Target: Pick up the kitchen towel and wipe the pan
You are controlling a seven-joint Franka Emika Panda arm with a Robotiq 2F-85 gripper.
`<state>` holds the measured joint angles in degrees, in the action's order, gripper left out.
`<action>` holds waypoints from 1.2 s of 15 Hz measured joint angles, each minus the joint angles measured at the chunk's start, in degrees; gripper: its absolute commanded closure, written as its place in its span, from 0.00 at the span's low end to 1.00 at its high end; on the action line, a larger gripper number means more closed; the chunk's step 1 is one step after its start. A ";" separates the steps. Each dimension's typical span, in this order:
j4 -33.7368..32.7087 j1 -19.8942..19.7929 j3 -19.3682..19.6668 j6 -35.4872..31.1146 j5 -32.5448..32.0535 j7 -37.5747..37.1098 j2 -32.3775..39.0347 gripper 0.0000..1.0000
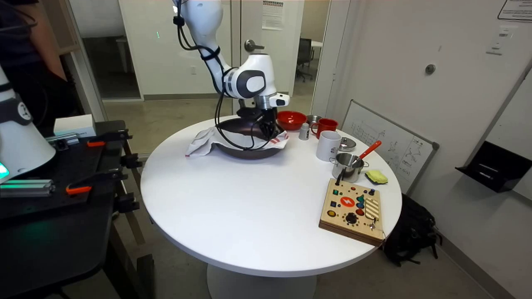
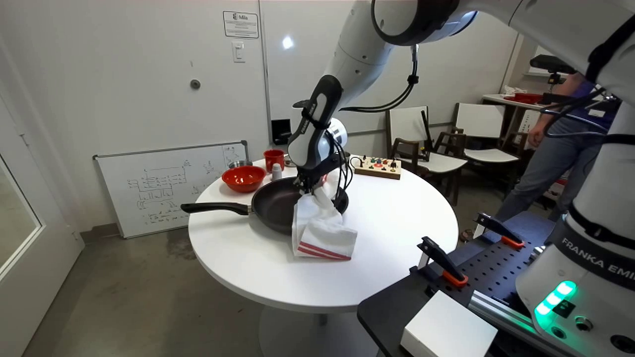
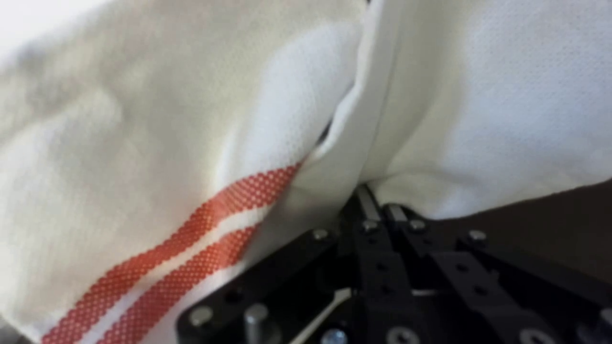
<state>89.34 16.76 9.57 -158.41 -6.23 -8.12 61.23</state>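
The pan [image 2: 275, 202] is black and round, and rests on the white table with its long handle [image 2: 218, 207] reaching out over the table's rim. Over its side hangs the kitchen towel [image 2: 327, 240], white with red stripes, partly inside the pan and partly on the table; an exterior view shows the towel [image 1: 201, 142] draped across the pan [image 1: 249, 154]. My gripper [image 3: 380, 205] points down into the pan, shut on bunched folds of the towel [image 3: 153, 143]. The cloth hides the very ends of the fingers. In the wrist view, dark pan surface appears at the right.
Close beside the pan stand a red bowl [image 1: 291, 120], a small shaker [image 1: 304, 132] and a red mug [image 1: 326, 126]. Further along the table's edge are a white mug [image 1: 327, 146], a steel pot [image 1: 341, 166], a sponge [image 1: 376, 176] and a wooden board [image 1: 338, 216] with colourful pieces.
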 measured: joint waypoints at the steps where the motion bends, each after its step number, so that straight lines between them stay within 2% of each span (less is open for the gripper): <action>1: 0.01 0.05 0.31 0.74 0.00 -0.96 -0.07 0.96; 10: 2.94 1.13 2.40 3.40 0.00 -7.66 -1.70 0.96; 18: 5.67 5.79 8.53 2.86 -3.58 -10.91 -3.50 0.96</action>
<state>95.01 22.55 18.10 -155.56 -9.81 -19.03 57.73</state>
